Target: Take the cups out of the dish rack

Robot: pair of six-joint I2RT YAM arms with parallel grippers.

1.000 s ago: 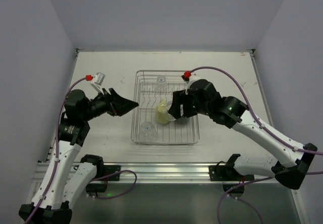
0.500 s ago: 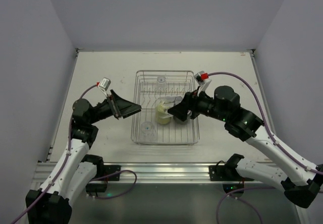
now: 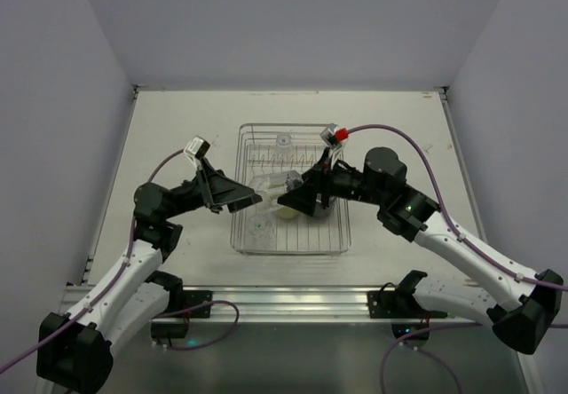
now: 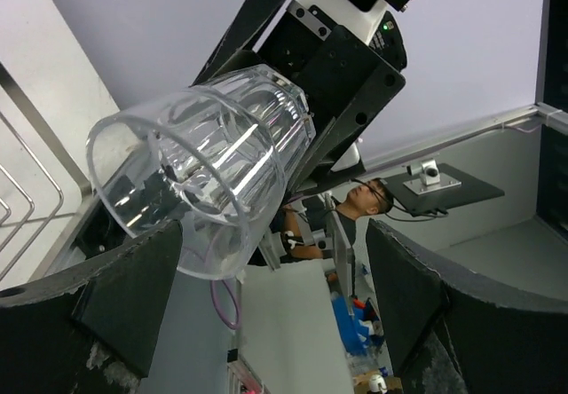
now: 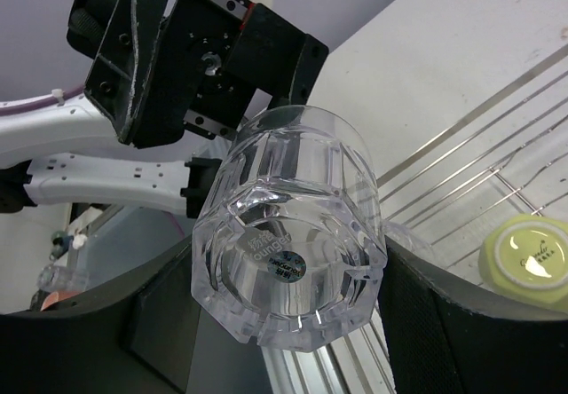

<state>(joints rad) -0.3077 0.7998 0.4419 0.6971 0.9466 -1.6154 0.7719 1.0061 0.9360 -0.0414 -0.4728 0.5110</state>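
Note:
The silver wire dish rack sits mid-table. My right gripper is shut on a clear tumbler and holds it on its side above the rack's left half. The right wrist view shows the tumbler's base between the fingers. My left gripper is open just left of the tumbler, whose mouth faces it near the left finger. A second clear tumbler stands at the rack's back and a third at its front left. The pale yellow cup lies under the right gripper. The dark mug is hidden.
Both arms meet over the rack. White table surface lies left of the rack, and more lies to its right. Grey walls close the table on three sides. The arm bases stand on a metal rail at the near edge.
My right gripper has risen from the rack with a clear tumbler and swung left. My left gripper has moved right over the rack's left edge, up to the tumbler's mouth.

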